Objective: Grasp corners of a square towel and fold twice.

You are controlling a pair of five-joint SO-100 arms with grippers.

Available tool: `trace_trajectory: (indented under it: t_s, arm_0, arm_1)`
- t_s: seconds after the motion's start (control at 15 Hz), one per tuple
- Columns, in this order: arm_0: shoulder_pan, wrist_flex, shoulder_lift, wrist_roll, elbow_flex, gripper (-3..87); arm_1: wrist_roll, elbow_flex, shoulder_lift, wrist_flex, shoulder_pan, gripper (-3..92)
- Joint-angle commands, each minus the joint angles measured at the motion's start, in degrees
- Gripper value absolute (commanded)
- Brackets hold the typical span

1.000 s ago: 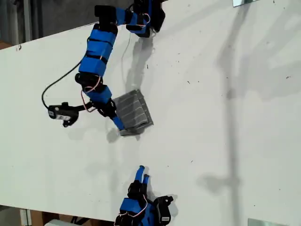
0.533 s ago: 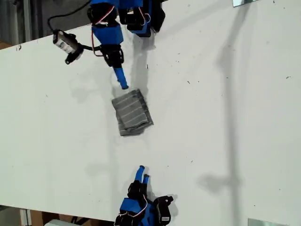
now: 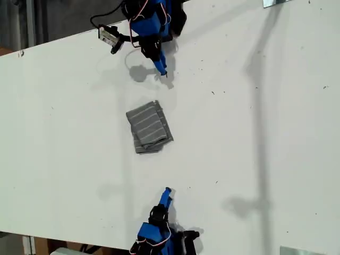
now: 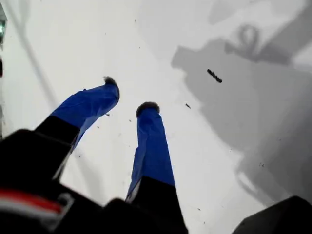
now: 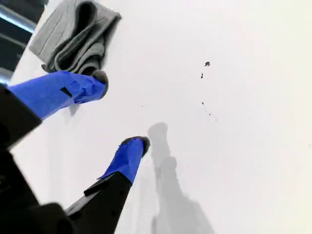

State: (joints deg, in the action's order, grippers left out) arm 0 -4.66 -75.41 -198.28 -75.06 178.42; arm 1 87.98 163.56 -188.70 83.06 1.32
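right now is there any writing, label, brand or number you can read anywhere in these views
None can be read.
The towel carries only pale stripes, no tag or print in view.
The white table shows dark specks and scuffs, not characters.
My first gripper and my second gripper show plain blue tape, with no lettering.

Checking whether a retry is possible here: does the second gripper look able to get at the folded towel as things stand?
Probably yes. My second gripper is open and empty, the towel lies just beyond its fingertips on bare table, and nothing stands between them.
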Motion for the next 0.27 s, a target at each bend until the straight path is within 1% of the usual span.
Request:
trace_trajectory:
  t_s: [0.0, 0.13, 0.2]
  arm_0:
    - [0.97, 0.7, -0.26, 15.12, 0.26, 20.6]
    - [0.79, 0.62, -0.26, 14.41, 0.26, 18.9]
    - [0.7, 0.62, -0.26, 14.41, 0.26, 18.6]
  arm_1:
    - [4.04, -0.7, 0.09, 0.26, 0.26, 13.1]
    - [-0.26, -1.32, 0.09, 1.67, -2.02, 13.1]
    - [-0.44, -1.49, 0.09, 1.93, -2.9, 13.1]
